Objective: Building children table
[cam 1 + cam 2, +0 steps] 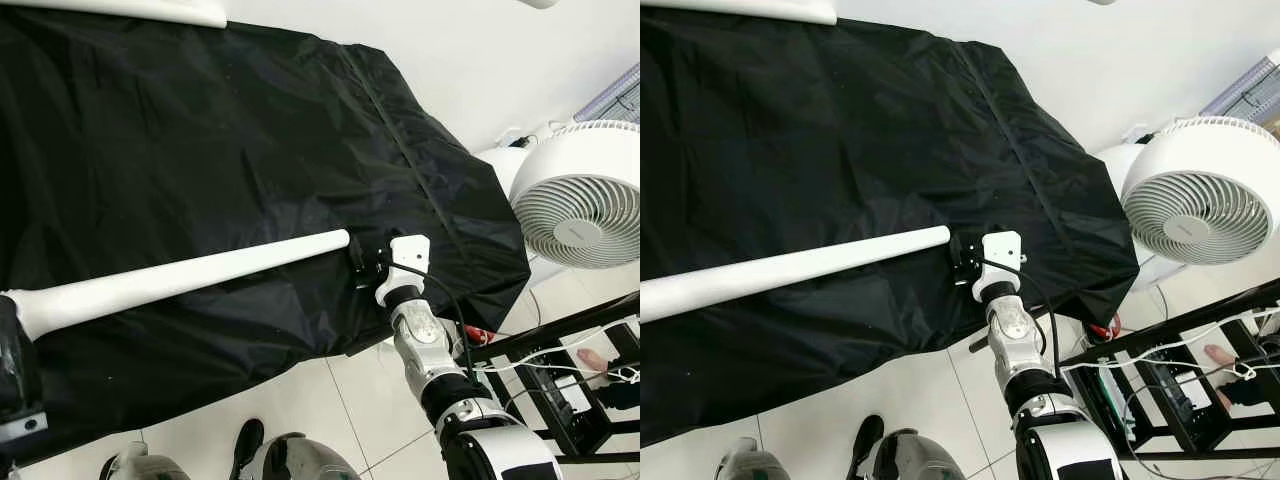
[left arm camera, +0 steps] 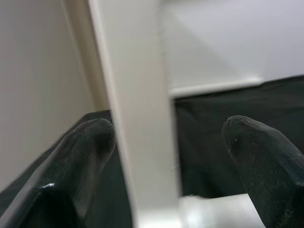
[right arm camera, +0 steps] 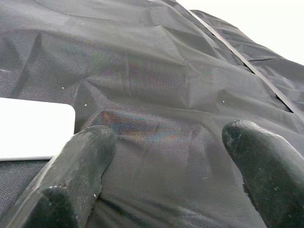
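Note:
A long white table leg (image 1: 190,272) lies slanted across a table draped in black cloth (image 1: 200,130). Its thick end (image 1: 25,308) is at the far left, above my left arm (image 1: 15,380). In the left wrist view the leg (image 2: 137,118) runs between the left gripper's (image 2: 168,142) two spread fingers, close to one finger (image 2: 90,142), with a gap to the other. My right gripper (image 1: 360,262) hovers just past the leg's thin end. It is open over the cloth (image 3: 156,85), with the leg's white tip (image 3: 33,128) beside one finger (image 3: 80,166).
A white panel (image 1: 120,10) lies along the table's far edge. A round white fan (image 1: 585,195) stands to the right, with a black metal rack and cables (image 1: 560,380) below it. A black shoe (image 1: 245,445) is on the tiled floor by the near edge.

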